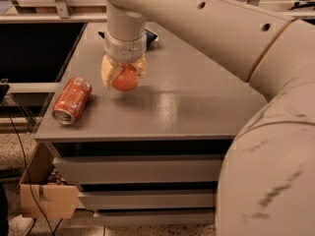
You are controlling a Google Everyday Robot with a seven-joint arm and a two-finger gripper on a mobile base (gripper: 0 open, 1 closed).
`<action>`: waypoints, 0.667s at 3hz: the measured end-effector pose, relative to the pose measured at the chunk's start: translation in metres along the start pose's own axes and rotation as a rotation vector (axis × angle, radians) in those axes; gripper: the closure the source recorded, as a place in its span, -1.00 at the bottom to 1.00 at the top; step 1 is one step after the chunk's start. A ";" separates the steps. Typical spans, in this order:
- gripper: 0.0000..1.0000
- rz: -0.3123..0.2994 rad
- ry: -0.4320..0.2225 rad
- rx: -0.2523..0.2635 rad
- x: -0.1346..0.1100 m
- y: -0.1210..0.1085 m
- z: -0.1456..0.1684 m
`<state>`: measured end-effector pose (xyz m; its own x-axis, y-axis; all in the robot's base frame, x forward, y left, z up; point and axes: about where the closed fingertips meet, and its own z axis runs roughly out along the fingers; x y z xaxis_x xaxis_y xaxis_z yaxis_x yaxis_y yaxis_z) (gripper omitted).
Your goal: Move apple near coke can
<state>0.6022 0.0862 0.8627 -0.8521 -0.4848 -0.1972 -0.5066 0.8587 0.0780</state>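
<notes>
The orange-red apple (pixel 125 78) sits between the pale fingers of my gripper (pixel 123 75), which is opening around it just above the grey tabletop (pixel 167 102), left of centre. The coke can (pixel 72 100), orange-red with white lettering, lies on its side near the table's left front corner, its silver top facing the front. The apple is a short way to the right of the can and a little farther back.
A dark blue snack bag (pixel 150 35) lies behind the gripper at the back of the table, mostly hidden by the arm. My large arm (pixel 221 38) crosses the right side. A cardboard box (pixel 47 191) stands on the floor at lower left.
</notes>
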 end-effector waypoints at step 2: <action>-1.00 -0.004 -0.009 -0.090 -0.004 0.003 -0.004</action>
<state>0.6032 0.0902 0.8672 -0.8489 -0.4866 -0.2065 -0.5203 0.8380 0.1643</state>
